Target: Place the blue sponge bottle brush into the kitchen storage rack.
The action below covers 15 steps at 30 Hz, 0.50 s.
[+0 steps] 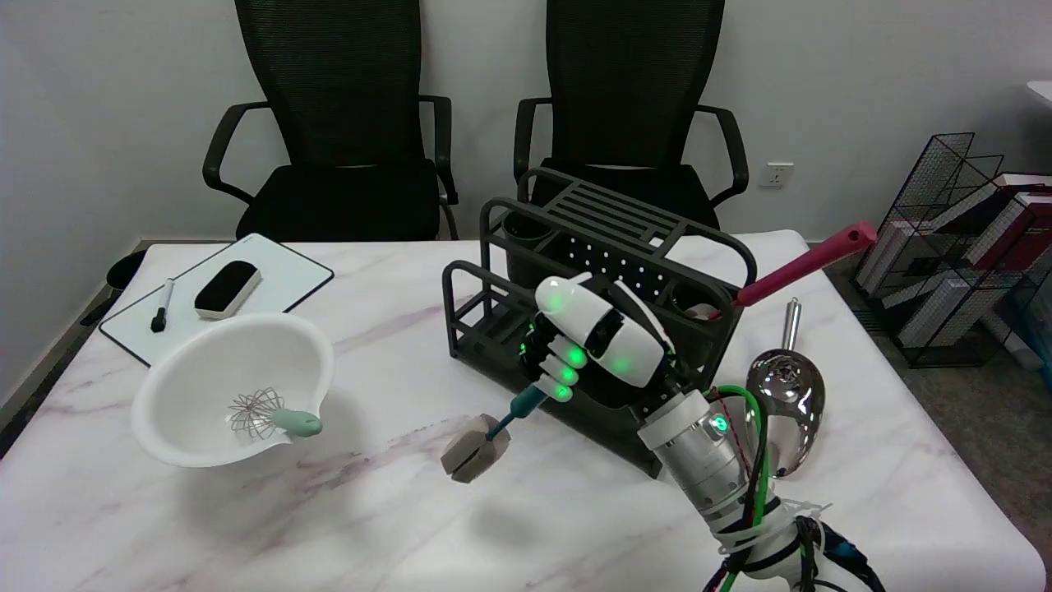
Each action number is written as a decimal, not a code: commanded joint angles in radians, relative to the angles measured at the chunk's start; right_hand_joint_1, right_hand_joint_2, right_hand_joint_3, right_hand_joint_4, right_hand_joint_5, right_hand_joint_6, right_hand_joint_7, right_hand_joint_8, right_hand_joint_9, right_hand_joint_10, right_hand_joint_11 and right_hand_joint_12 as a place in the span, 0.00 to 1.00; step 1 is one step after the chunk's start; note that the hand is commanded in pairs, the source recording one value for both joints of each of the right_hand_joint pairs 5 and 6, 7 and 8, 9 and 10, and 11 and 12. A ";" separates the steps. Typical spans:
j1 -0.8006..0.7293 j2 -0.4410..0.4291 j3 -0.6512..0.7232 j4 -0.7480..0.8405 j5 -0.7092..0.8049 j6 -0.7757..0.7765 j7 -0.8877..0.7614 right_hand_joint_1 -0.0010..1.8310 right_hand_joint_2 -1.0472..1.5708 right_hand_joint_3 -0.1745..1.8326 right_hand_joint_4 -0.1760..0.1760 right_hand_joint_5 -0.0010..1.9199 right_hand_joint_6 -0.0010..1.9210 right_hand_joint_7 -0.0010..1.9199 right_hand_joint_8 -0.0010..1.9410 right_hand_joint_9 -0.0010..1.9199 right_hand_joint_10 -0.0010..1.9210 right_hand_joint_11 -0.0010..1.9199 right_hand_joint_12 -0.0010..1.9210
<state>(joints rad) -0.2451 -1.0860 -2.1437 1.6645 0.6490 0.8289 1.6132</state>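
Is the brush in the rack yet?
Not yet. The right hand holds the brush in front of the rack, its sponge end low by the table.

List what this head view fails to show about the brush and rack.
- Blue sponge bottle brush: most of its handle is hidden inside the right hand.
- Dark grey slotted kitchen storage rack: its front middle is covered by the hand; cup interiors are too dark.
- Red-handled utensil: its head is hidden in the rack.

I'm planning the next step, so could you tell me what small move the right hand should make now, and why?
Probably lift and carry it back over the storage rack: the right hand grips the brush by its handle, sponge head hanging low over the table, in front of the rack.
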 commanded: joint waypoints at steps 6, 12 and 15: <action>0.094 0.015 0.020 0.059 -0.054 -0.212 0.159 0.54 1.00 0.59 0.50 1.00 1.00 1.00 0.99 1.00 1.00 0.97 0.97; 0.224 0.031 0.132 0.163 -0.050 -0.392 0.177 0.56 1.00 0.51 0.50 1.00 1.00 1.00 0.99 1.00 1.00 0.97 0.97; 0.331 0.029 0.148 0.192 -0.010 -0.469 0.177 0.56 1.00 0.52 0.50 1.00 1.00 1.00 0.99 1.00 1.00 0.98 0.97</action>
<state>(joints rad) -0.1945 -1.0709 -2.1210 1.6862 0.5945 0.7184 1.7179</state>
